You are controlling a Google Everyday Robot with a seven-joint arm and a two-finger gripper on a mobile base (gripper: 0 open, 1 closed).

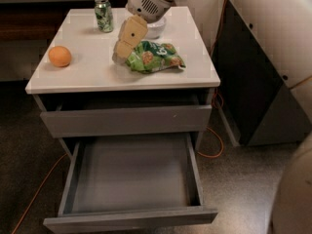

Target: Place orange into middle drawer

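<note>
The orange lies on the white tabletop near its left edge. My gripper hangs over the middle of the top, pointing down and to the left, its tip just left of a green chip bag. It is about a hand's width to the right of the orange and holds nothing that I can see. Below the table, the middle drawer is pulled far out, its grey inside bare. The top drawer above it stands slightly ajar.
A green can stands at the back of the top. A white bowl sits partly hidden behind my wrist, and the green chip bag lies mid-right. An orange cable runs on the floor. A dark cabinet stands to the right.
</note>
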